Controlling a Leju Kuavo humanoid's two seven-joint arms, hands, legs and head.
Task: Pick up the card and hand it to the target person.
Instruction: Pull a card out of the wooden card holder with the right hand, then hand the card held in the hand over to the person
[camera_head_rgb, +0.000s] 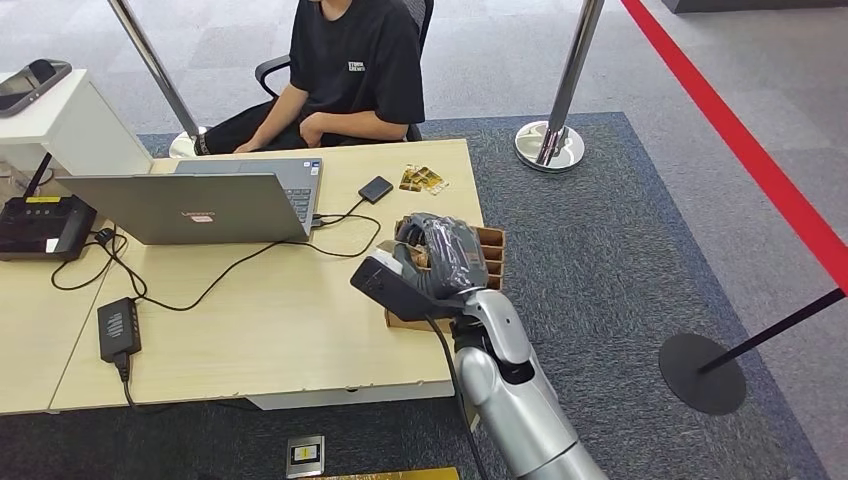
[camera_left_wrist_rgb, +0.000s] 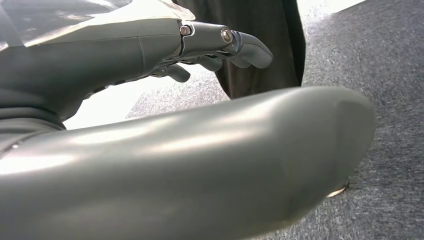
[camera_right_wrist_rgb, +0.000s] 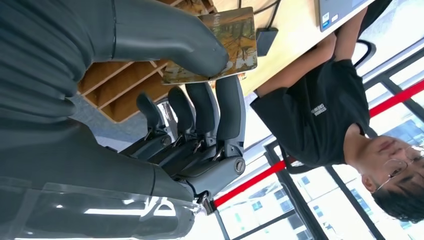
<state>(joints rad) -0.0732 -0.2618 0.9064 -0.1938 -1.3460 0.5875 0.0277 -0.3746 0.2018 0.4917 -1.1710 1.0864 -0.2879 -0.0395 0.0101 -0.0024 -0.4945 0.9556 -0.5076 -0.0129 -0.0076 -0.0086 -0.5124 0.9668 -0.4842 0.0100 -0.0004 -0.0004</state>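
Right hand (camera_right_wrist_rgb: 165, 95) pinches card (camera_right_wrist_rgb: 230, 45) between thumb and fingers, seen from its wrist; head view hides card behind hand, above box (camera_head_rgb: 492, 250). Left hand (camera_left_wrist_rgb: 150, 55) holds nothing, fingers apart.

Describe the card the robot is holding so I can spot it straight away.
Start at the wooden desk and find the brown divided box at its right edge. The right robot hand is above that box, pinching the card between thumb and fingers. Unlike the cards lying flat further up the desk, this one is lifted, with a brownish-green picture face.
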